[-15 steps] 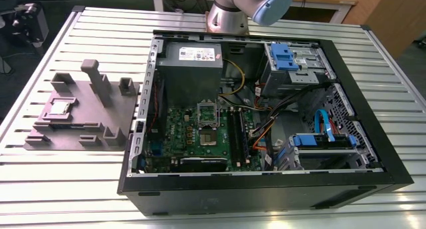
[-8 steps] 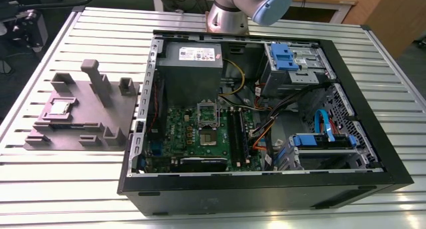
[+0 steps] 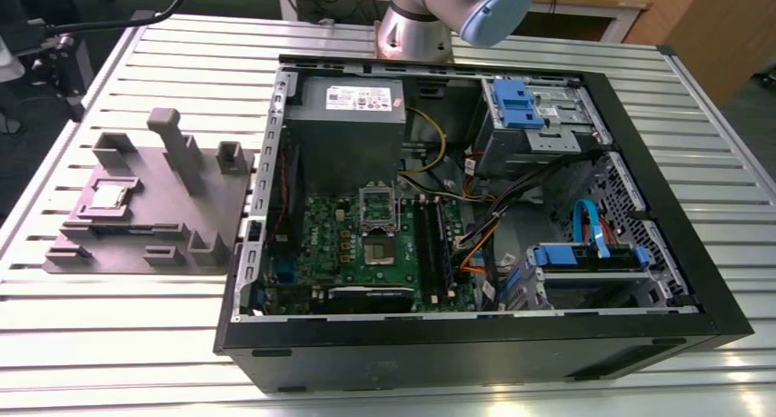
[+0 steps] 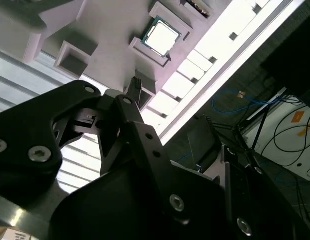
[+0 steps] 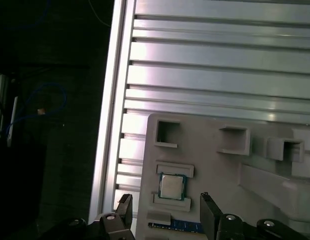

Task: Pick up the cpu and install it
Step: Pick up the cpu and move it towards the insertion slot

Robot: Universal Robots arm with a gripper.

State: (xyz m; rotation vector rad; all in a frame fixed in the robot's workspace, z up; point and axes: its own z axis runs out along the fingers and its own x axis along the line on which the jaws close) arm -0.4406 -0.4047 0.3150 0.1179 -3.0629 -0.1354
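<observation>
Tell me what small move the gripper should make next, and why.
Probably lower straight toward the cpu. It lies in its pocket on the grey plate, and in the first wrist view the open gripper looks lined up over it but not yet touching.

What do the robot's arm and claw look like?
The arm is a silver-grey tube with a pale blue joint cap. The claw is black: angular linked plates, silver screw heads, two slim fingers.
</observation>
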